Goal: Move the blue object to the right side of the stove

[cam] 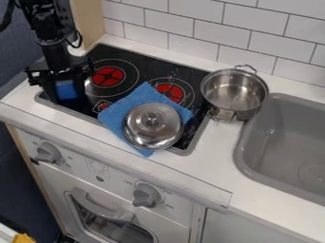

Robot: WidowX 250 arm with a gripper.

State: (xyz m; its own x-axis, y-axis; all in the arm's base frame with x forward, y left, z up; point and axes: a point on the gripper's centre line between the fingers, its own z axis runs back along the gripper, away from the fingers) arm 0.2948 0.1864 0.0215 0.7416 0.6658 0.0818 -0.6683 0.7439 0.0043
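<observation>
At the upper left, over the left end of the stove (pixel 146 75), the black gripper (pixel 66 91) hangs down. Between its fingers is a small blue object (pixel 66 88), filling the gap, so the gripper looks shut on it; its sides are hidden by the dark fingers. Whether its underside touches the stove, I cannot tell.
A blue cloth (pixel 118 113) lies over the stove's front middle, with a shiny metal lid (pixel 152 126) on top. A steel pot (pixel 234 92) stands at the stove's right edge, beside the grey sink (pixel 289 137). A tiled wall runs behind.
</observation>
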